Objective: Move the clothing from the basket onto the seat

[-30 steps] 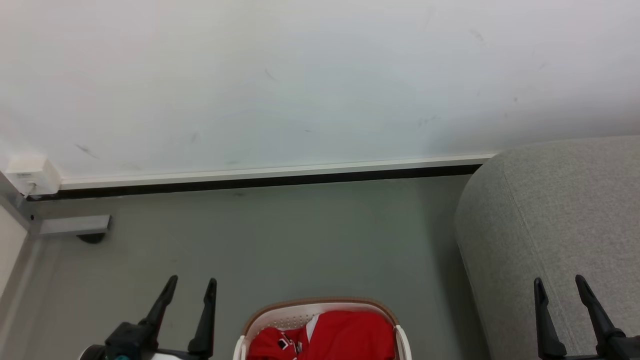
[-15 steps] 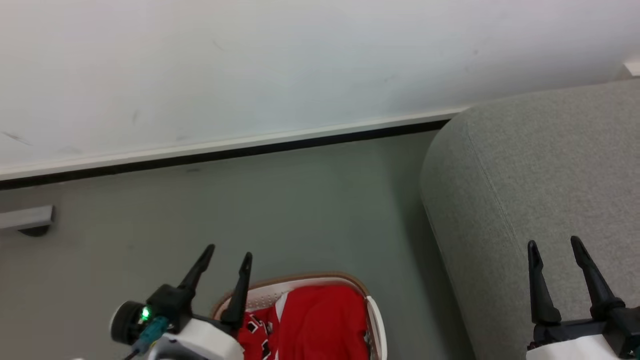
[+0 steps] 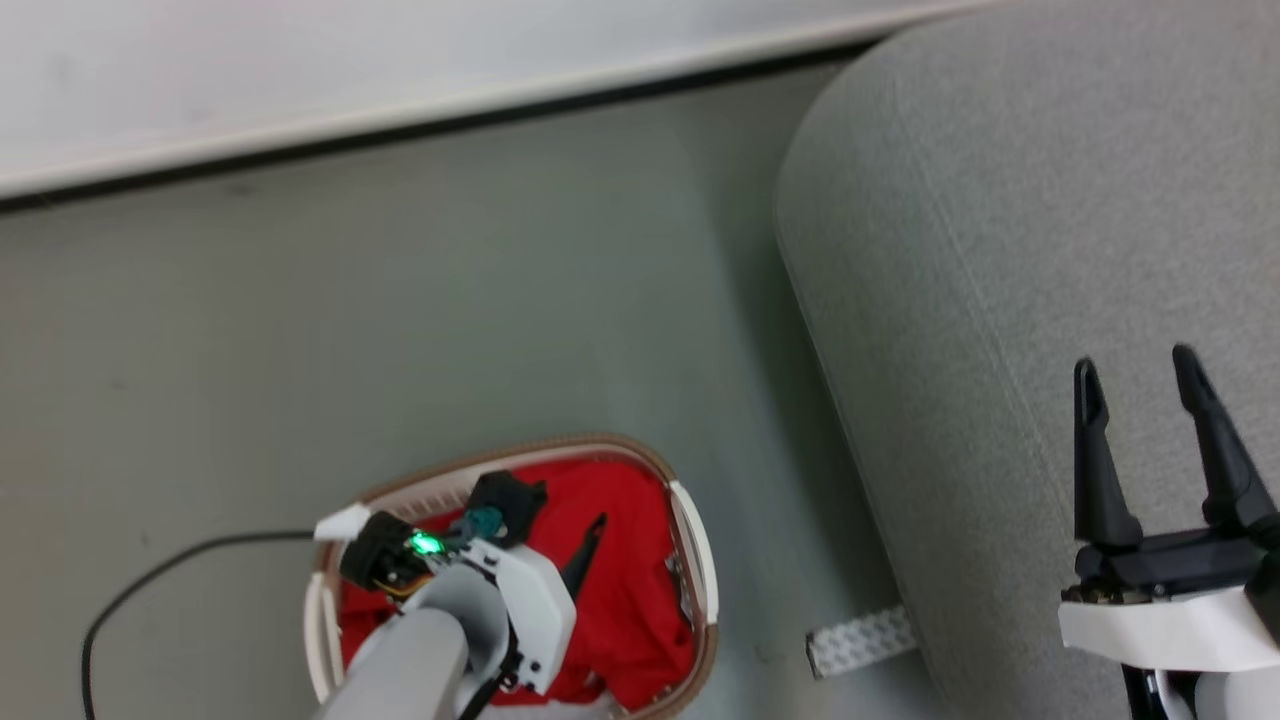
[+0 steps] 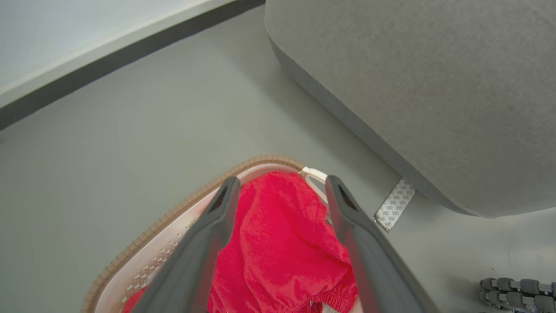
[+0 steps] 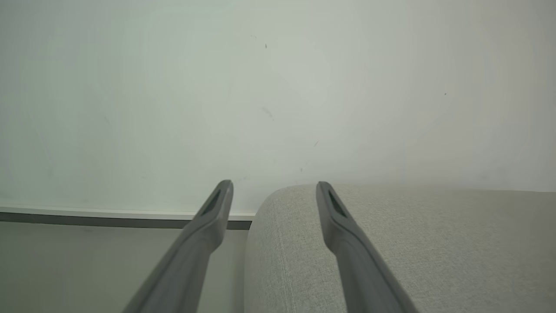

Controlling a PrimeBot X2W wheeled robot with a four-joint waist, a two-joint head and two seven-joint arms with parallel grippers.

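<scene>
While the spread left hand (image 4: 282,184) hovers above the red garment (image 4: 278,248) in the basket (image 4: 173,213), the grasp step wants lowering, then pinching.

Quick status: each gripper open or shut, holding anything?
Left gripper: open, empty, over the clothing in the basket.
Right gripper: open, empty, over the seat.

Bright red clothing (image 3: 630,610), white brown-rimmed basket (image 3: 692,540), flecked grey seat (image 3: 1000,250), plain grey-green floor (image 3: 400,300).
</scene>
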